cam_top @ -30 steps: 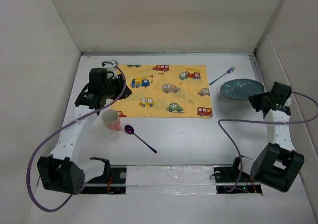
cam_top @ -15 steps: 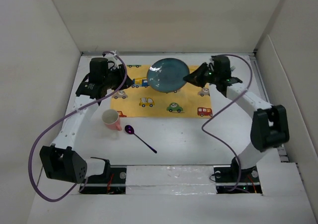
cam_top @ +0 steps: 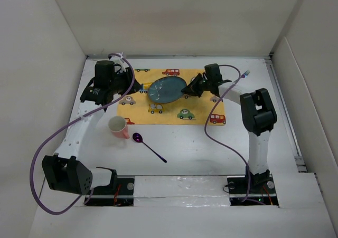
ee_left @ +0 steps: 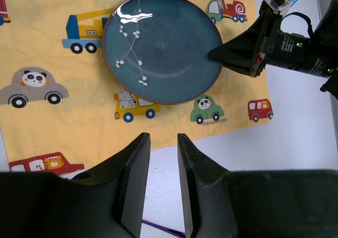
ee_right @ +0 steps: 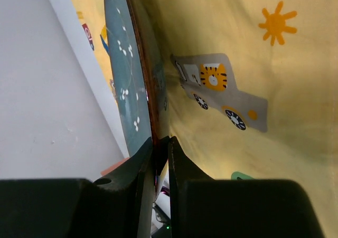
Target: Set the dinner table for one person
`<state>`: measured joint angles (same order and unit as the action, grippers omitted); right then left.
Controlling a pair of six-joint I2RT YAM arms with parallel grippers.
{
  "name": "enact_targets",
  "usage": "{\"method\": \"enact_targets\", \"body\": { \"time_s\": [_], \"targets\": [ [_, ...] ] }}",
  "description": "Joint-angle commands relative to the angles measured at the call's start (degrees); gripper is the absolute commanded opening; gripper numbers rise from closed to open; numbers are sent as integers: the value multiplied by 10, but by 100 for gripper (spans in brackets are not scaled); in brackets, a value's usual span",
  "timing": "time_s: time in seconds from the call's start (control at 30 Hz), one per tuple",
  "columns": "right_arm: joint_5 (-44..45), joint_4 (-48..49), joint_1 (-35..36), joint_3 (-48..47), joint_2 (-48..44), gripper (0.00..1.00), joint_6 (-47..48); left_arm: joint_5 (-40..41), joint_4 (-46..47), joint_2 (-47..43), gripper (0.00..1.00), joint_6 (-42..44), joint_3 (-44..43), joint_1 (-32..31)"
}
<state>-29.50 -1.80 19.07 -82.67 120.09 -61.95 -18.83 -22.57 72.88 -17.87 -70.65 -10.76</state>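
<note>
The plate (cam_top: pixel 166 89) has been brought down onto the placemat (cam_top: pixel 174 116) on the white surface (cam_top: pixel 200 153), its rim still pinched by the right fingers (ee_right: pixel 179 196); release seems due. The left fingers (ee_left: pixel 134 185) are held narrowly apart, empty.

We count one round dark-teal glazed plate (cam_top: pixel 166 89), one yellow cloth placemat printed with cars (cam_top: pixel 163 116), one pink-and-white mug (cam_top: pixel 118 126), one purple metallic spoon (cam_top: pixel 148 145) and one thin blue fork (cam_top: pixel 246 73).
</note>
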Motion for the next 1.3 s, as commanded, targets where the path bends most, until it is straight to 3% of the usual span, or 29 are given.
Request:
{"method": "enact_targets", "body": {
  "time_s": [0.0,0.2,0.3,0.4,0.43,0.63,0.8,0.83,0.9,0.93,0.97,1.07,1.2,1.27],
  "targets": [
    [-54,107,6,-44,-28,0,-24,5,15,-20,25,1,-8,0],
    [-33,70,25,0,-16,0,13,-2,23,-15,25,-1,-2,0],
    [-20,41,30,9,-11,7,30,-7,25,-15,25,-2,1,0],
    [4,24,30,23,-24,23,40,-10,31,-16,25,-4,6,0],
    [10,22,30,23,-27,35,43,-11,30,-16,25,-5,7,0],
    [53,-93,19,-20,-50,55,101,-10,35,-19,25,-4,10,0],
    [108,-167,12,-47,-102,56,161,15,24,-21,21,2,-10,0],
    [114,-174,12,-54,-122,50,169,21,24,-20,18,2,-16,0],
    [112,-191,20,-59,-143,30,191,23,21,-20,0,-1,-39,0],
    [104,-193,27,-62,-151,9,198,22,21,-19,0,-5,-46,0],
    [95,-195,50,-65,-165,2,212,20,23,-19,0,-8,-61,0],
    [76,-168,129,-60,-196,0,236,12,25,-21,0,-34,-86,0],
    [90,-137,247,-59,-210,0,268,62,24,-34,0,-63,-109,0],
    [121,-127,288,-61,-210,22,291,85,16,-42,0,-67,-125,0]
  ]
}}
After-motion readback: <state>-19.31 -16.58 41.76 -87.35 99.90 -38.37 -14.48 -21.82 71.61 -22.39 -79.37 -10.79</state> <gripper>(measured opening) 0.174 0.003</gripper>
